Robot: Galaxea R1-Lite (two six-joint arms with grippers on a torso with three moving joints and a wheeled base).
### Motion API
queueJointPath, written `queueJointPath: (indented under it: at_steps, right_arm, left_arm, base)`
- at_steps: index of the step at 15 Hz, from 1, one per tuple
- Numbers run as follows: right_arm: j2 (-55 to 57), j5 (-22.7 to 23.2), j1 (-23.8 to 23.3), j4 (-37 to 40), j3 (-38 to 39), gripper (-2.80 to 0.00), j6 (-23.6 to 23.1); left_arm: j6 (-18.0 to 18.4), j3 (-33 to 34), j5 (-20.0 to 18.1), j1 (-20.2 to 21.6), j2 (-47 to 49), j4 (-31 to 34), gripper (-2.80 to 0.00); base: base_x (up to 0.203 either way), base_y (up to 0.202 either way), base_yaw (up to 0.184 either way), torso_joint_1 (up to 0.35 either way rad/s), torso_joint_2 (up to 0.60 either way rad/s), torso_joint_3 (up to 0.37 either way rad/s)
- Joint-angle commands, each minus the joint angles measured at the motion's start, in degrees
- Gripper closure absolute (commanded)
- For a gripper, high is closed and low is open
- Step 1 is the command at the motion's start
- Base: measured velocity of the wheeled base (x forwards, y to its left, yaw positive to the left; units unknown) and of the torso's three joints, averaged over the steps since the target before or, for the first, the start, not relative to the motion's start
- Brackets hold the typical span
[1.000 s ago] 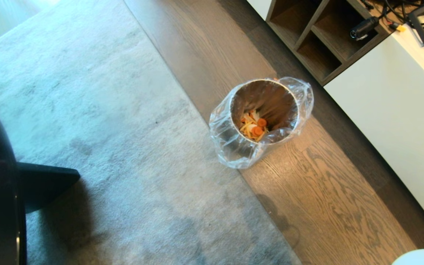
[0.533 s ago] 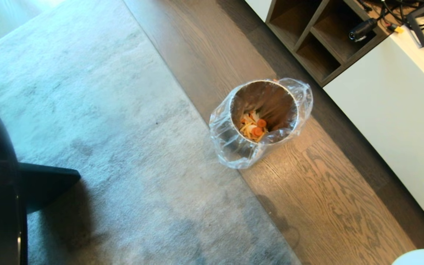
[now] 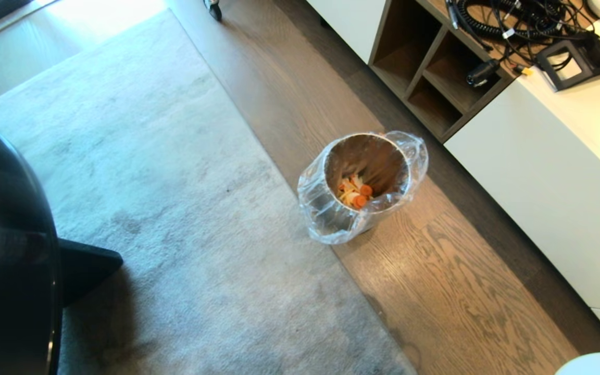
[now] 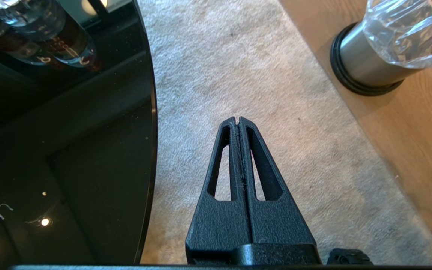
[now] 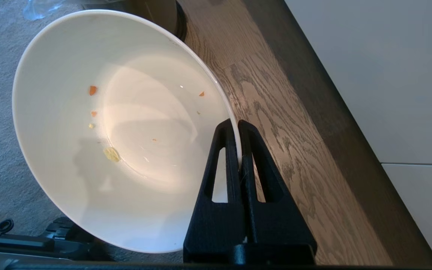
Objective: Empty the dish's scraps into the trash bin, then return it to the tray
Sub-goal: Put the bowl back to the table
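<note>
The steel trash bin (image 3: 331, 211) with its clear liner stands on the wooden floor beside the rug, and the orange and pale yellow scraps (image 3: 354, 194) lie at its bottom. In the right wrist view the white dish (image 5: 88, 157) is tilted, with only a few small crumbs stuck inside. My right gripper (image 5: 237, 125) is shut on its rim. A sliver of the dish (image 3: 597, 364) shows at the head view's lower right corner. My left gripper (image 4: 237, 120) is shut and empty above the rug, with the bin's base (image 4: 362, 71) off to one side. The tray just shows at the head view's right edge.
A glossy black round table (image 3: 8, 271) fills the left edge, with its black foot (image 3: 86, 268) on the grey rug (image 3: 175, 208). A white cabinet (image 3: 550, 192) with open wooden cubbies (image 3: 425, 73) and cables on top lines the right side.
The head view has tilted up: the whole scene slid down the picture and more of the cabinet top and far floor shows. The bin itself has stayed in place.
</note>
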Motion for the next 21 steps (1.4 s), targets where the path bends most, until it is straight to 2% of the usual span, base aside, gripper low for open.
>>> queueJointPath:
  at_steps: [1, 21]
  right_arm:
    - [0.07, 0.06, 0.0, -0.01, 0.0, 0.0, -0.05]
    - [0.07, 0.06, 0.0, -0.01, 0.0, 0.0, -0.05]
  left_arm:
    - [-0.02, 0.0, 0.05, 0.0, -0.02, -0.05, 0.0]
    - [-0.08, 0.0, 0.05, 0.0, -0.02, -0.05, 0.0]
  base:
    - [0.0, 0.0, 0.0, 0.005, 0.0, 0.206]
    - [0.0, 0.0, 0.0, 0.002, 0.0, 0.204]
